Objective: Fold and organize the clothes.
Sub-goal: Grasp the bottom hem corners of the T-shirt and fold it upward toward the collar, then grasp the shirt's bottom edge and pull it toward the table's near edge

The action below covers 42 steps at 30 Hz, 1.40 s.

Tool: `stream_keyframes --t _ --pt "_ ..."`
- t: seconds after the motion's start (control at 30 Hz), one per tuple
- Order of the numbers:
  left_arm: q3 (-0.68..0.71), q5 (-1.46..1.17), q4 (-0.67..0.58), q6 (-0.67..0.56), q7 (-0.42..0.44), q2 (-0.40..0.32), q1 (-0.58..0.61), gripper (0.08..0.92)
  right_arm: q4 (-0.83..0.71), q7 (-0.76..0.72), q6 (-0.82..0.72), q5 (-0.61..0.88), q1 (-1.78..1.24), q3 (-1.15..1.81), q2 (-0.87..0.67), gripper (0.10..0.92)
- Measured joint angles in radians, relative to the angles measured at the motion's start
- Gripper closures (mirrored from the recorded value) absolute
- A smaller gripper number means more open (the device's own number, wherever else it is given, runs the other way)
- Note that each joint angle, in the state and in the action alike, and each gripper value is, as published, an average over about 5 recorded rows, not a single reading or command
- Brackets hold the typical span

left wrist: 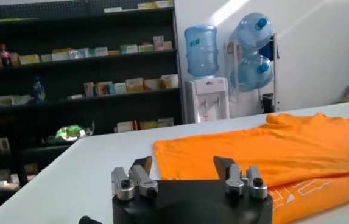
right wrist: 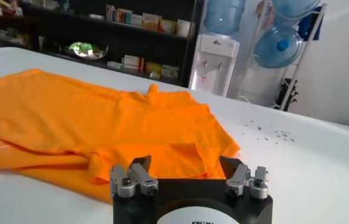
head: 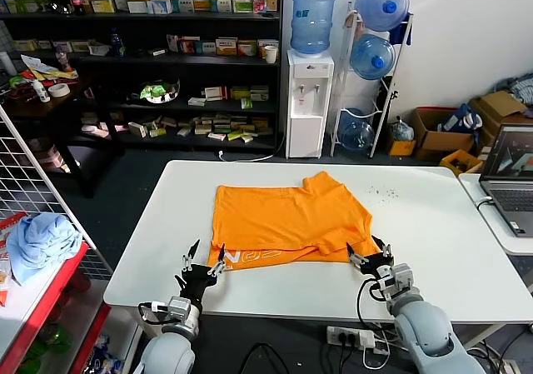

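Thin matt orange T-shirt [head: 286, 224] cloth (white lettering printed near the front edge) lies creased on a smooth white table [head: 441, 249]; both open grippers, left [head: 204, 260] and right [head: 367, 247], show dark matt fingers.

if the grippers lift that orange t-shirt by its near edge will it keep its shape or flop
The orange T-shirt will probably flop: it lies flat in thin, creased layers on the white table. Its folded-over top layer would likely slide or unfold. With the left gripper and right gripper both open, it looks light enough to lift easily.
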Motion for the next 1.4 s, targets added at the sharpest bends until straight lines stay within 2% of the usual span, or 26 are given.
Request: stream_keyframes --t 0.07,0.17,0.83,0.93,1.4 --pt "-0.001 -0.02 -0.006 0.014 -0.007 -0.004 0.004 0.186 0.003 0.0 -0.004 0.0 -0.005 0.002 0.0 0.204" --pt "-0.003 -0.05 -0.01 0.035 -0.017 -0.009 0.007 0.178 0.001 0.002 -0.008 0.0 -0.008 0.004 0.001 0.203" --pt "0.011 -0.127 -0.005 0.176 -0.052 -0.013 0.004 0.19 -0.079 0.018 -0.021 0.021 0.014 0.015 0.004 0.211" --pt "0.01 -0.127 -0.001 0.184 -0.053 -0.015 0.003 0.248 -0.089 0.02 -0.021 0.022 0.018 0.015 0.004 0.286" --pt "0.008 -0.121 -0.006 0.196 -0.051 -0.015 0.017 0.653 -0.077 0.045 -0.044 0.023 -0.005 0.016 0.0 0.7"
